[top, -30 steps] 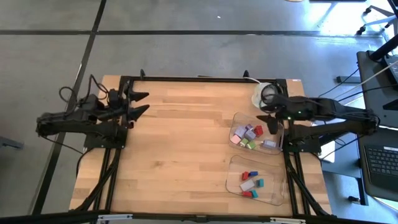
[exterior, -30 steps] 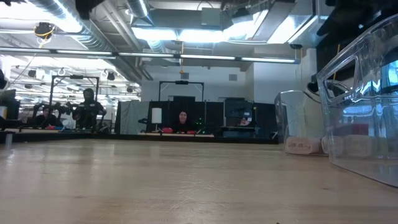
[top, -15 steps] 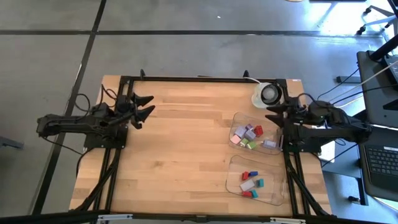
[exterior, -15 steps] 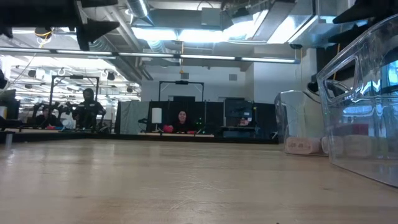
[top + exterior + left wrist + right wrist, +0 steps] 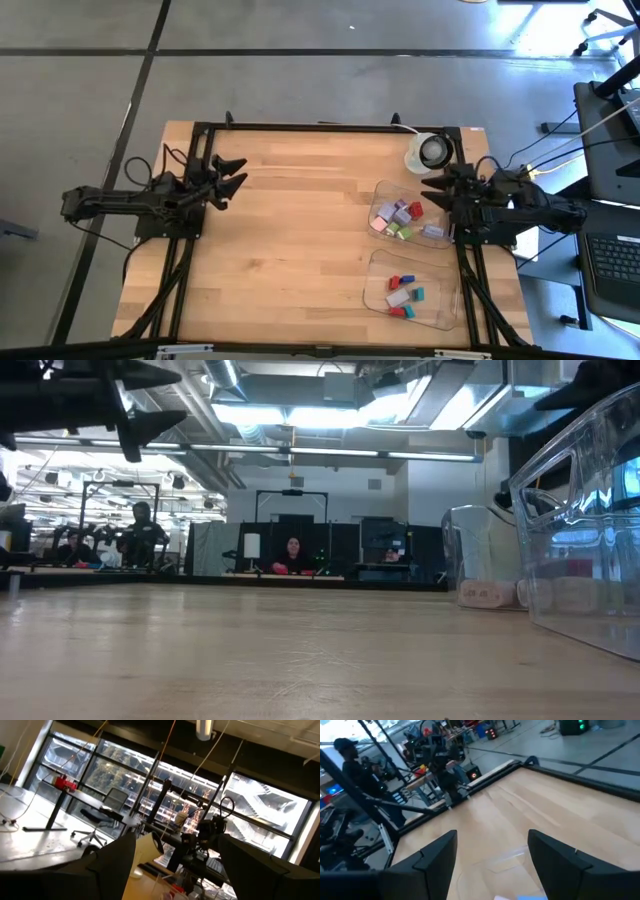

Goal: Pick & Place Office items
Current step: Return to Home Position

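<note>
The office items are tiny coloured blocks lying in two clear trays at the table's right side. The far tray [image 5: 384, 196] holds lavender, red, green and white pieces [image 5: 402, 217]. The near tray [image 5: 380, 268] holds red, blue, teal and white pieces [image 5: 404, 293]. My right gripper [image 5: 432, 191] hovers open at the far tray's right rim, pointing toward the table's left, and touches nothing. My left gripper [image 5: 236, 172] hangs open above the left far part of the table, well clear of the trays; the low view shows it high above the wood [image 5: 165, 398].
A white lamp-like object stands at the far right corner, just beyond the far tray. The trays' clear walls [image 5: 590, 530] rise at the right of the low view. Bare wood [image 5: 300, 230] spans the table's middle and left. People sit in the room beyond.
My left gripper has come down and reached slightly toward the table's middle, staying open. My right arm has folded back toward the table's right edge, with its gripper still open by the far tray's right rim. The blocks and trays have not moved.
</note>
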Robot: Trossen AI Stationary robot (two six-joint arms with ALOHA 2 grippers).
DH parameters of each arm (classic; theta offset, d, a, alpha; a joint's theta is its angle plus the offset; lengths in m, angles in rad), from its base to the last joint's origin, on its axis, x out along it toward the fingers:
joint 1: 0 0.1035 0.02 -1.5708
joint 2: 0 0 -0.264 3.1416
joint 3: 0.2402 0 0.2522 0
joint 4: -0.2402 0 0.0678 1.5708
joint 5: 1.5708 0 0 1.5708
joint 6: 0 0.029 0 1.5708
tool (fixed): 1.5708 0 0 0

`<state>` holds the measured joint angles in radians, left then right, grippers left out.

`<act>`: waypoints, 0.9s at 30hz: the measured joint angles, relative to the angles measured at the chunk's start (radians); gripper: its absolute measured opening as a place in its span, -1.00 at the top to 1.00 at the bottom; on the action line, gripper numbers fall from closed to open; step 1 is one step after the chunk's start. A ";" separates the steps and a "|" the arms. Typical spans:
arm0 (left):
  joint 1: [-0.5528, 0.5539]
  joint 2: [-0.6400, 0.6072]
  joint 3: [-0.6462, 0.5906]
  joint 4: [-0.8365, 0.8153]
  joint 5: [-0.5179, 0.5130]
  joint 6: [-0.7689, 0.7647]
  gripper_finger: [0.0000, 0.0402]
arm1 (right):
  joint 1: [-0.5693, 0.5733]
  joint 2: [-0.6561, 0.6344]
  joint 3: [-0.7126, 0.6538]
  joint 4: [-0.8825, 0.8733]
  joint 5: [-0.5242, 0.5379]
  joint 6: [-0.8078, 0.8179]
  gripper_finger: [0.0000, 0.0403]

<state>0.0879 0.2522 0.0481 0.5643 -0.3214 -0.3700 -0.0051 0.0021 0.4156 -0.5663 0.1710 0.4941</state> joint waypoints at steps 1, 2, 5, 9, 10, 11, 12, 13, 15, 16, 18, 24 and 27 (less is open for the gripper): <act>0.000 -0.001 -0.007 0.003 0.000 -0.007 -0.40 | 0.000 -0.001 -0.016 0.020 -0.007 -0.001 -0.22; 0.000 -0.001 -0.013 0.010 0.000 -0.011 -0.40 | 0.000 -0.002 -0.033 0.038 -0.016 -0.002 -0.22; 0.000 -0.001 -0.037 0.031 0.000 -0.021 -0.41 | 0.000 -0.003 -0.070 0.133 -0.037 -0.008 -0.22; 0.000 -0.001 -0.039 0.032 0.000 -0.020 -0.41 | 0.000 -0.002 -0.149 0.266 -0.058 -0.012 -0.22; 0.000 -0.002 -0.039 0.033 0.000 -0.019 -0.40 | 0.000 -0.003 -0.168 0.312 -0.066 -0.012 -0.22; 0.000 -0.002 -0.039 0.033 0.000 -0.012 -0.40 | 0.000 -0.003 -0.189 0.354 -0.076 -0.012 -0.22; 0.000 -0.002 -0.039 0.032 0.000 -0.004 -0.40 | 0.000 -0.003 -0.211 0.384 -0.082 -0.012 -0.22; 0.000 -0.002 -0.039 0.031 0.000 0.003 -0.40 | 0.000 -0.002 -0.231 0.413 -0.086 -0.012 -0.22; 0.000 -0.001 -0.039 0.024 0.000 0.017 -0.40 | 0.000 -0.003 -0.262 0.476 -0.086 -0.012 -0.22; 0.000 -0.001 -0.039 0.018 0.000 0.022 -0.40 | 0.000 -0.003 -0.273 0.496 -0.086 -0.012 -0.22; 0.000 -0.001 -0.039 0.013 0.000 0.023 -0.40 | 0.000 -0.003 -0.296 0.529 -0.085 -0.012 -0.22; 0.000 -0.001 -0.039 0.007 0.000 0.024 -0.40 | 0.000 -0.002 -0.362 0.643 -0.115 -0.009 -0.22; 0.000 -0.001 -0.039 0.007 0.000 0.024 -0.40 | 0.000 -0.003 -0.401 0.718 -0.138 0.003 -0.22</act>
<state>0.0879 0.2512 0.0090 0.5714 -0.3214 -0.3458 -0.0048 -0.0006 0.0146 0.1521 0.0330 0.4967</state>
